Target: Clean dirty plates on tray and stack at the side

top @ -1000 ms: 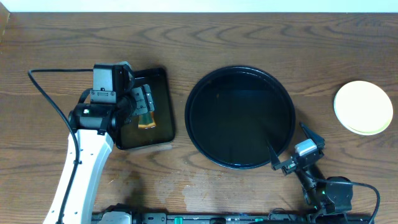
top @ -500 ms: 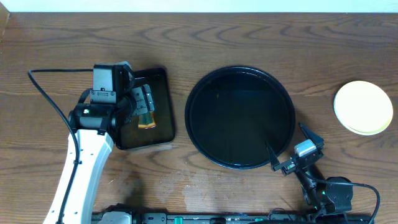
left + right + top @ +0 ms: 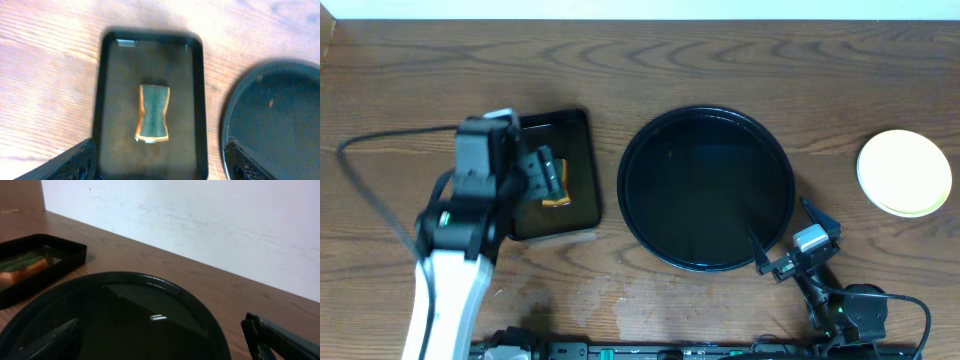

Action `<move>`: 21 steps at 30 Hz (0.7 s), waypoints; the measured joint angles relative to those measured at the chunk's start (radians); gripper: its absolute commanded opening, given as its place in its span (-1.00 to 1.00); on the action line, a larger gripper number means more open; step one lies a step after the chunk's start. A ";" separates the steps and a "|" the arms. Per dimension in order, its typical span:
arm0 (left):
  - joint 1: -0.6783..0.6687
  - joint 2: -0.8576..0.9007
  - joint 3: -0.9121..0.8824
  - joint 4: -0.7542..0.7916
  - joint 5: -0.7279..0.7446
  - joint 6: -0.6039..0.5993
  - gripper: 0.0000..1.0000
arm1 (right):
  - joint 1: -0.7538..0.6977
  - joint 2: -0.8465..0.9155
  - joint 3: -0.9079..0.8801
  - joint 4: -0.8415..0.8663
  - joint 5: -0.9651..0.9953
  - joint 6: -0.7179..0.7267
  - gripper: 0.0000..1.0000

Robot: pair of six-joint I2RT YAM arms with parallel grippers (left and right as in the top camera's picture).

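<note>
Plates point(image 3: 904, 173) in overhead view only

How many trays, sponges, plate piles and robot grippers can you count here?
Trays: 2 (round tray, rectangular tray)
Sponges: 1 (sponge, lying in the rectangular tray)
Plate piles: 1 (plate stack; the number of plates in it cannot be told)
Grippers: 2 (left gripper, right gripper)
Total: 6
</note>
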 measured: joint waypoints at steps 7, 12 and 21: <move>0.026 -0.381 -0.264 0.304 -0.041 0.011 0.65 | 0.000 0.001 0.000 0.000 0.000 0.000 0.98; 0.079 -0.660 -0.535 0.507 -0.044 0.011 0.65 | 0.000 0.001 0.000 0.000 0.000 0.000 0.98; 0.087 -0.996 -0.869 0.647 -0.044 0.012 0.65 | 0.000 0.001 0.000 0.000 -0.001 0.000 0.99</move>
